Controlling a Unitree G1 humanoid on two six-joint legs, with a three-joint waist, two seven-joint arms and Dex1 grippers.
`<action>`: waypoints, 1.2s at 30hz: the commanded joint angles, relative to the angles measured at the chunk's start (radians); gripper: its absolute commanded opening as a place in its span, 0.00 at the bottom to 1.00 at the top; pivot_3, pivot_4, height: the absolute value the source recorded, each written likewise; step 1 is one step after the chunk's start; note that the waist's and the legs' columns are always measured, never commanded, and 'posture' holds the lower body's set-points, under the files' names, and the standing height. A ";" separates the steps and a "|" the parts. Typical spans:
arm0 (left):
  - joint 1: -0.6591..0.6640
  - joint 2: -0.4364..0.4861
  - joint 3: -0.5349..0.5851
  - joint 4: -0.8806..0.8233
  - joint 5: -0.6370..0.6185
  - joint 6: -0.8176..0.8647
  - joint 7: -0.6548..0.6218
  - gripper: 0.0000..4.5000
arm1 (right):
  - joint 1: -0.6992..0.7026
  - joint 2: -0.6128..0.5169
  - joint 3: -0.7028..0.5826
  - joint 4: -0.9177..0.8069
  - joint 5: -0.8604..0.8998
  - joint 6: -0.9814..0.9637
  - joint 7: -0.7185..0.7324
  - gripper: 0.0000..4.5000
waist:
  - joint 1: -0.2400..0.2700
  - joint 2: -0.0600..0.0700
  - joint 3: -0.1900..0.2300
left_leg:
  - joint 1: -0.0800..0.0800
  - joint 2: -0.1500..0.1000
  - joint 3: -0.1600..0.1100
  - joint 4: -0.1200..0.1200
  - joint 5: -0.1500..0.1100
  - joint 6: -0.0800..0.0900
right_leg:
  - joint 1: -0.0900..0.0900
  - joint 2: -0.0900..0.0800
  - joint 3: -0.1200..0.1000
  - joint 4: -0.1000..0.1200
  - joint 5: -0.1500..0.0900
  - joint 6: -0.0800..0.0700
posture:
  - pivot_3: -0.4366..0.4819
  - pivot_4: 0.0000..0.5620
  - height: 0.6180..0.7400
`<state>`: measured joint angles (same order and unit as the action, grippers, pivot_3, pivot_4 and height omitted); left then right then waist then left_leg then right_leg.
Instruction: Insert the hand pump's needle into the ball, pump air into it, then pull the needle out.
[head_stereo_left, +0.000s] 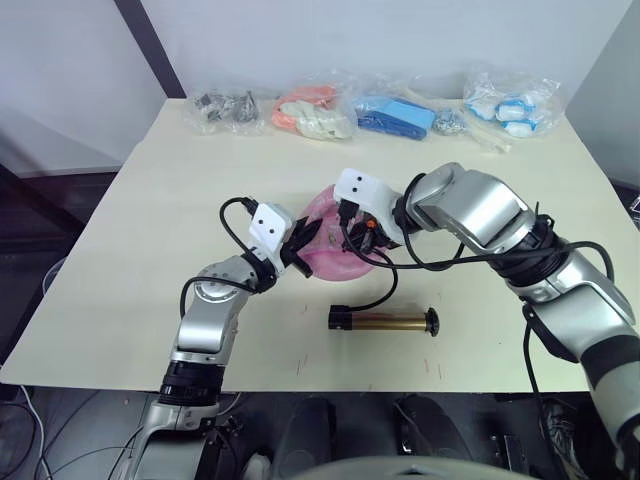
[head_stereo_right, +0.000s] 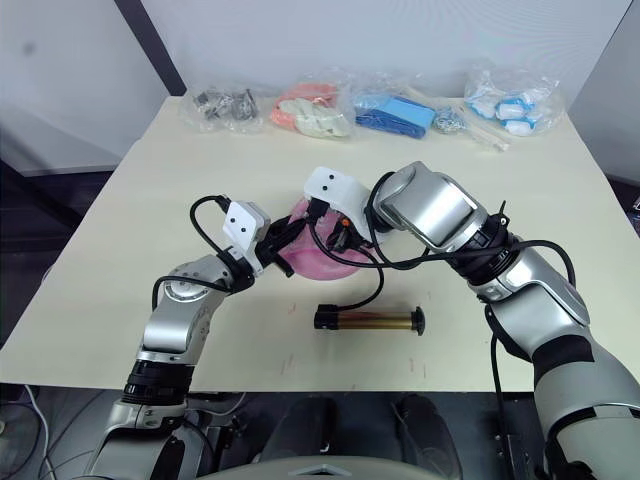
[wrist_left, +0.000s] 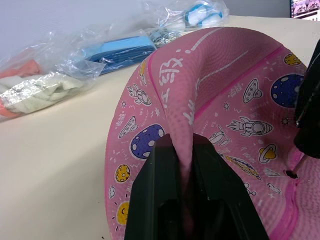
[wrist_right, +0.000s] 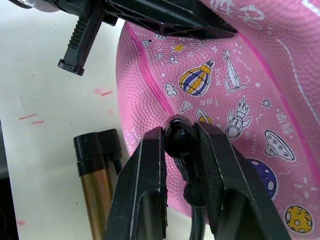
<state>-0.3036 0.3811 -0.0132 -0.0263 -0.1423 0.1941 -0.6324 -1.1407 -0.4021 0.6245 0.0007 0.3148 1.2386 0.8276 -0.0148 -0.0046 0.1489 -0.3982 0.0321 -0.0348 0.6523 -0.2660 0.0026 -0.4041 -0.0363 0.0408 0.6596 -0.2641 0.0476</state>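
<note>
The pink ball (head_stereo_left: 335, 265), sagging and printed with cartoons, lies mid-table. My left gripper (wrist_left: 184, 145) is shut on a raised fold of the ball's skin (wrist_left: 190, 100). My right gripper (wrist_right: 179, 131) is shut on the small black needle fitting (wrist_right: 178, 142) and holds it against the ball's right side. In the left wrist view the thin needle (wrist_left: 297, 162) points down at a small dark valve hole (wrist_left: 289, 174); how deep it sits cannot be told. The gold hand pump (head_stereo_left: 385, 320) lies on the table in front of the ball, its black hose (head_stereo_left: 387, 290) curling up to the fitting.
Several clear bags line the table's far edge: dark parts (head_stereo_left: 222, 108), orange and white items (head_stereo_left: 315, 115), blue items (head_stereo_left: 400, 115), blue and white items (head_stereo_left: 512, 105). Bare tabletop (head_stereo_left: 150, 230) lies left of the ball, and the near edge runs just beyond the pump.
</note>
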 joint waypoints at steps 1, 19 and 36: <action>0.038 -0.006 -0.053 0.052 0.021 0.033 -0.006 0.00 | -0.020 -0.001 -0.008 -0.027 -0.008 -0.004 0.010 0.08 | 0.000 0.000 0.000 | 0.000 0.000 0.000 0.000 0.000 0.000 | 0.000 0.000 0.000 0.000 0.000 0.000 | 0.48 0.27 0.97; 0.015 -0.021 -0.032 0.048 -0.005 0.083 0.012 0.00 | -0.033 -0.037 0.156 -0.110 -0.125 -0.090 0.020 0.08 | 0.001 0.000 0.000 | 0.001 -0.001 -0.001 0.001 0.001 -0.002 | 0.000 -0.001 0.000 0.002 0.000 0.000 | 0.48 0.27 0.97; 0.019 -0.020 -0.030 0.033 -0.016 0.111 0.024 0.00 | 0.004 0.029 0.262 0.051 -0.260 -0.161 0.062 0.08 | -0.004 -0.001 -0.002 | 0.015 -0.001 0.000 0.000 0.002 -0.003 | 0.012 -0.001 0.000 0.002 0.000 0.000 | 0.48 0.27 0.97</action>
<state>-0.3146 0.3641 -0.0093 -0.0284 -0.1626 0.2565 -0.6034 -1.1699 -0.3712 0.8454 0.0067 0.0768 1.0761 0.8805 -0.0192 -0.0052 0.1474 -0.3827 0.0311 -0.0352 0.6527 -0.2644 -0.0001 -0.3917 -0.0368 0.0413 0.6619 -0.2643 0.0479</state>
